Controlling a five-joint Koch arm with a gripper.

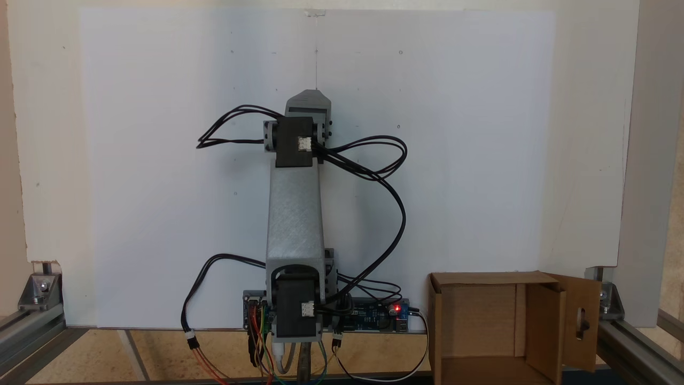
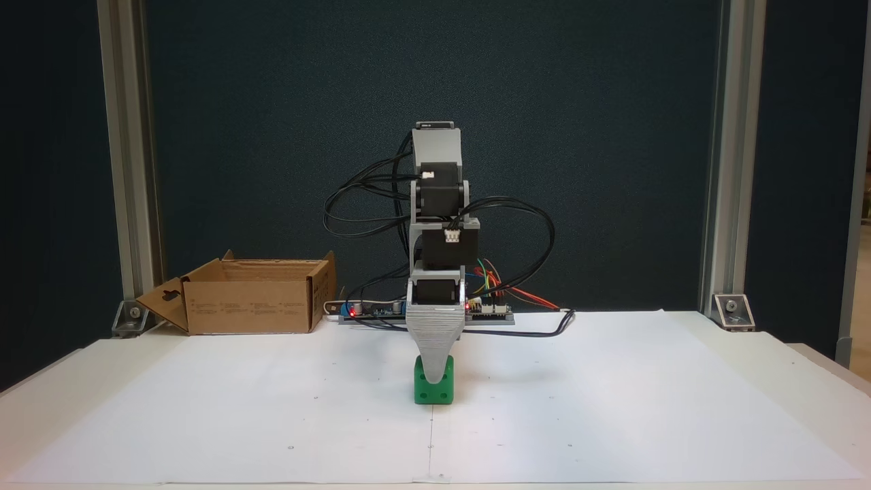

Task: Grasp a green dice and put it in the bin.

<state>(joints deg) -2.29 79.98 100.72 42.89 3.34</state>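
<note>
The green dice (image 2: 426,393) rests on the white paper at the middle of the table, in front of the arm's base. My gripper (image 2: 434,371) points straight down onto it; one grey tapered finger (image 2: 434,340) covers the middle of the dice's front face, with the tip about halfway down the dice. The other jaw lies behind it, so I cannot tell whether the dice is held. From above, the gripper (image 1: 309,99) hides the dice. The bin (image 2: 252,309), a brown cardboard box with open flaps, stands beside the arm's base, and I also see the bin's wall (image 1: 435,321) from above.
Black cables (image 1: 385,176) loop out on both sides of the arm. A controller board (image 2: 486,312) with a red light sits at the base. Aluminium frame posts (image 2: 714,170) stand at the table's back corners. White paper (image 2: 612,408) covers the table.
</note>
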